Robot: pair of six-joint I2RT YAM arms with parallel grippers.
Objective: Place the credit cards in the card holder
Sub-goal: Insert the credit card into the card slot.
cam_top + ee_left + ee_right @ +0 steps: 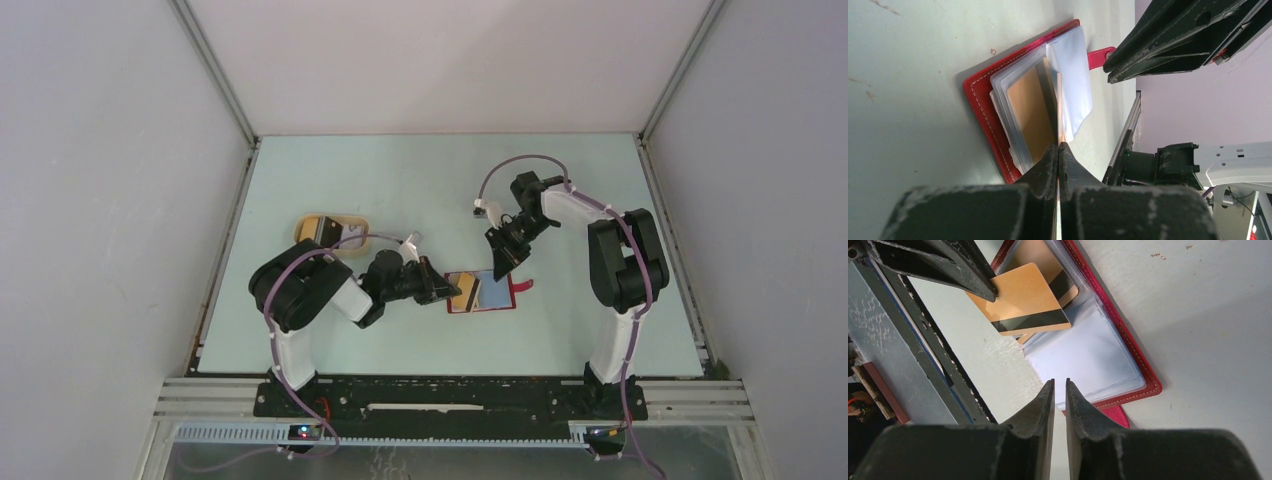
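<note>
Golden-brown card (1020,302), clenched edge-on in left tool (1058,149), corner over open red card holder (979,95) flat on surface (908,60). Slightly parted, empty: right tool (1058,384), above holder's tab edge. Risk: card missing sleeve mouth, buckling pages, shoving unpinned holder.

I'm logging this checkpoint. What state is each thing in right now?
card holder: lying open, sleeves exposed.
held gold card: gripped, mostly outside the sleeves.
second gold card: inside a sleeve.
left pincer: shut on the held gold card.
right pincer: slightly open, empty.
tan tray: holds something dark.
</note>
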